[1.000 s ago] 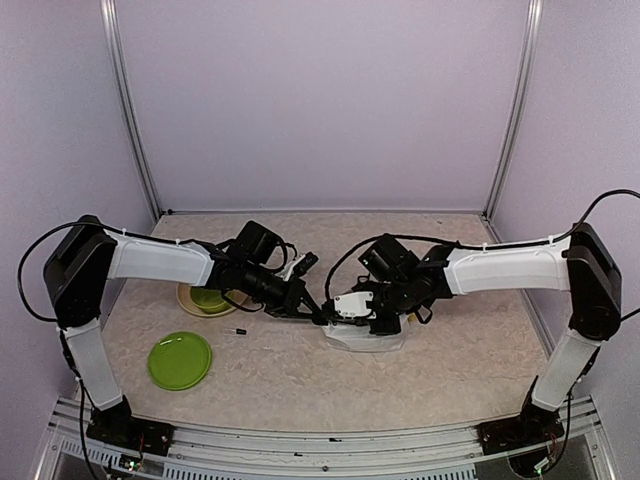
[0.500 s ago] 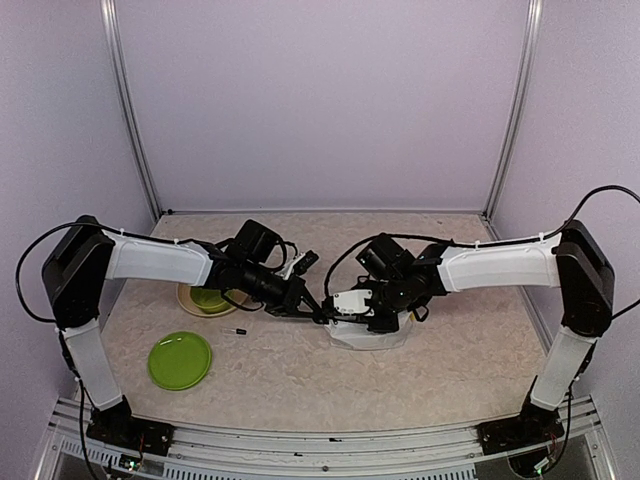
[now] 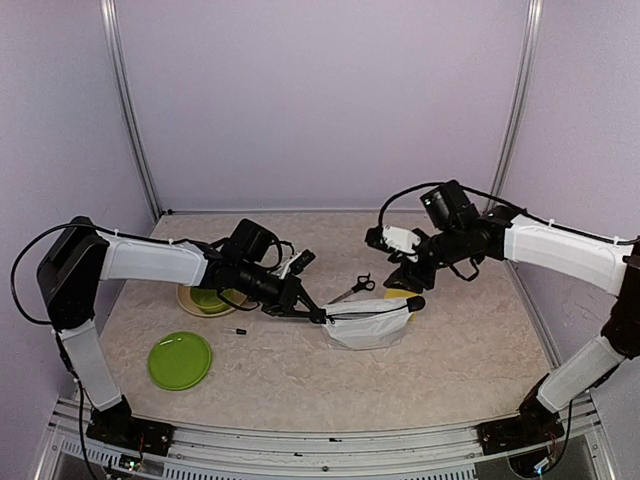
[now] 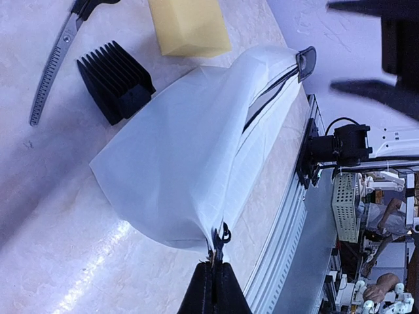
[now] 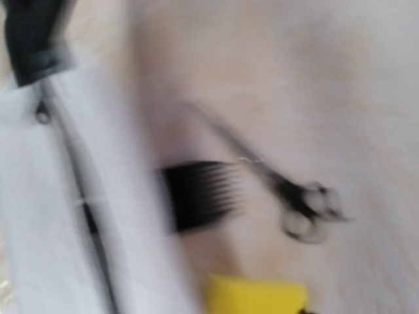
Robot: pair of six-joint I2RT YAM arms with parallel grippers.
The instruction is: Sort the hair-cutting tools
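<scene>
White zip pouch (image 3: 368, 328), pinched at its 9 o'clock end by the closed left gripper (image 3: 318, 315) while the right gripper (image 3: 403, 278) hangs spread and empty at 1 o'clock, could drag over the comb guard (image 4: 116, 80) and scissors (image 3: 352, 288) just beside its 11 o'clock edge if tugged.

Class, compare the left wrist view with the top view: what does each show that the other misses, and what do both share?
Only the left wrist: the comb guard beside the pouch. Only the top: the plate, bowl and pin. Both: the pouch pinched at its zip end by the left claw, the scissors and the yellow block.
</scene>
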